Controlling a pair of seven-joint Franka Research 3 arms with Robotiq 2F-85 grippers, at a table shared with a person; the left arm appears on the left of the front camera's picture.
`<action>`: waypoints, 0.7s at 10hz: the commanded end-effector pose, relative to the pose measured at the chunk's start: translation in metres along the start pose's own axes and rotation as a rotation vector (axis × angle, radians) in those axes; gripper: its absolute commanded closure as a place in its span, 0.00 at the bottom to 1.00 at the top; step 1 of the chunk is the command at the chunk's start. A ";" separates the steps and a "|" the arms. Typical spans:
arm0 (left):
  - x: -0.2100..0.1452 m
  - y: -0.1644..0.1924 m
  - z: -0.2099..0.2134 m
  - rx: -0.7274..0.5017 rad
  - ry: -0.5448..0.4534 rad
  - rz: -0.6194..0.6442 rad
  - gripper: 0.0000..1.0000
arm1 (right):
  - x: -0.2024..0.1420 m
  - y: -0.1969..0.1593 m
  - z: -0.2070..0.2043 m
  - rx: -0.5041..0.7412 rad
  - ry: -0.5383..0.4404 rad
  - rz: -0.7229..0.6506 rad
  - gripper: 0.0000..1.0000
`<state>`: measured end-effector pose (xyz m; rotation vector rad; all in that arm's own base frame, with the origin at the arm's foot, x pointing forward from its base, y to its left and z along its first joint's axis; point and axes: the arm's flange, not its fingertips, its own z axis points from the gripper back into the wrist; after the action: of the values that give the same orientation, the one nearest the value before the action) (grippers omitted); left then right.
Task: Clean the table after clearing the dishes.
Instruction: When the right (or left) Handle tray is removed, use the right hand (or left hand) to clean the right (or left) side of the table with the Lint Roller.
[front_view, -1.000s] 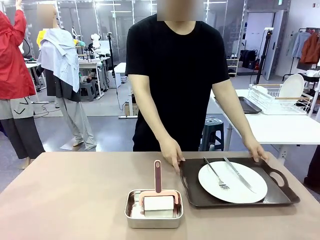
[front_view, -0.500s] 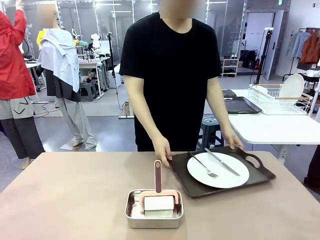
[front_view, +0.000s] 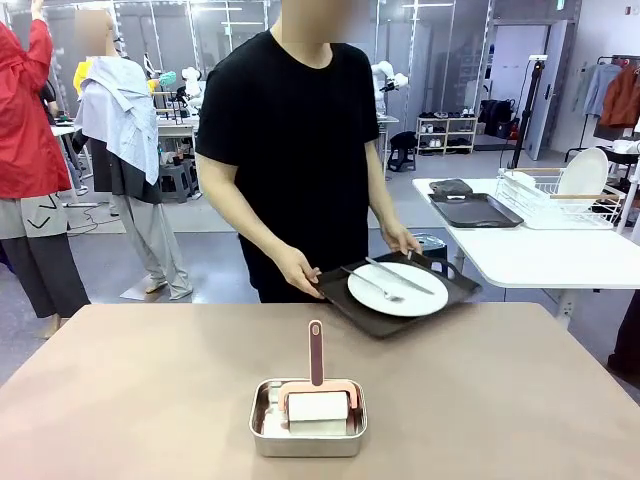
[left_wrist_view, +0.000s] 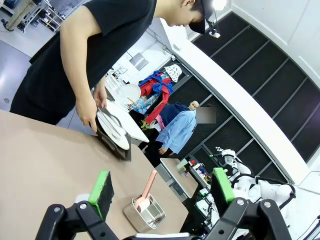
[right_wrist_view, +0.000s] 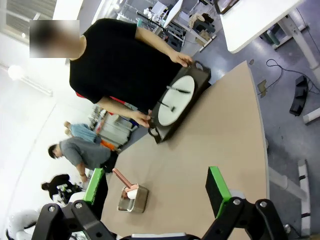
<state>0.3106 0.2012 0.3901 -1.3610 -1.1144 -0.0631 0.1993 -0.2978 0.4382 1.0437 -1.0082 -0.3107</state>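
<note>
A person in a black shirt holds a dark tray by its edge, lifted above the far edge of the beige table. On it lies one of the dishes, a white plate with a fork and a knife. The left wrist view shows the tray in the person's hands, far beyond my left gripper, which is open and holds nothing. My right gripper is also open and holds nothing, above the table and well short of the lifted tray.
A steel tin holding a pink-handled roller sits at the table's near middle. Behind on the right, a white table carries another dark tray and a wire rack. Mannequins stand far left.
The person has lifted the tray with the plate off the table and is carrying it back and to the left while turning. The tin and roller have not moved.
</note>
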 end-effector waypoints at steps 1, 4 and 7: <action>-0.002 -0.004 0.004 -0.014 -0.001 0.001 0.00 | 0.029 0.040 -0.028 -0.041 0.072 0.076 0.00; -0.002 -0.004 0.004 -0.014 -0.001 0.001 0.00 | 0.072 0.141 -0.159 -0.140 0.425 0.364 0.00; -0.002 -0.004 0.004 -0.014 -0.001 0.001 0.00 | 0.032 0.221 -0.336 -0.159 0.845 0.648 0.00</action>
<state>0.3096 0.2023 0.3894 -1.3611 -1.1154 -0.0593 0.4068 -0.0143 0.6025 0.6360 -0.5851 0.4294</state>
